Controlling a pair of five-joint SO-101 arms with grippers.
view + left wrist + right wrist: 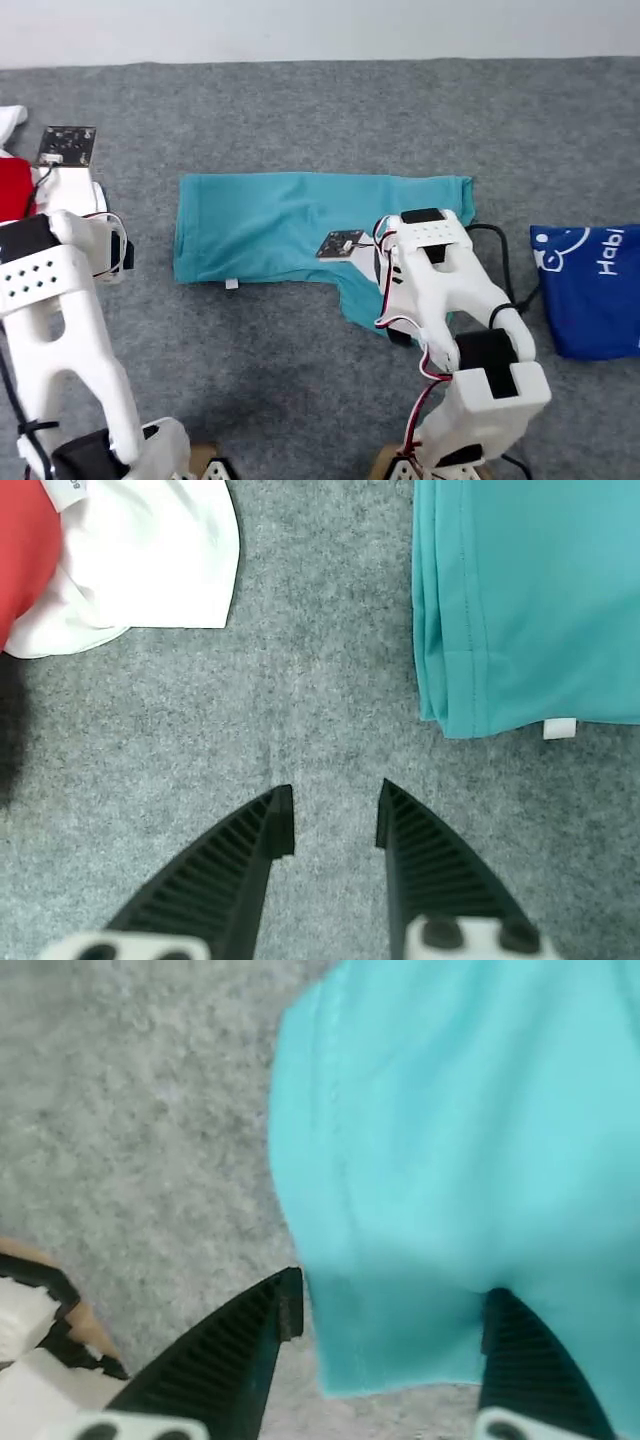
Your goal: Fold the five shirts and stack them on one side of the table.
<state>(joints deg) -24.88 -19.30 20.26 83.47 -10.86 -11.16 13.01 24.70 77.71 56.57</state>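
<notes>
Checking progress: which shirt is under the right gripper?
The teal shirt; the right gripper straddles its edge. The blue shirt lies off to one side.

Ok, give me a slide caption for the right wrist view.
Right gripper, open, poised over an edge of the teal shirt on the grey table covering.

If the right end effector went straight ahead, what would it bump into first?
Most likely the teal shirt; the open right end effector points at its edge, though depth is unclear.

Grey felt tabletop [300, 110], plain white wall [300, 30] behind
</notes>
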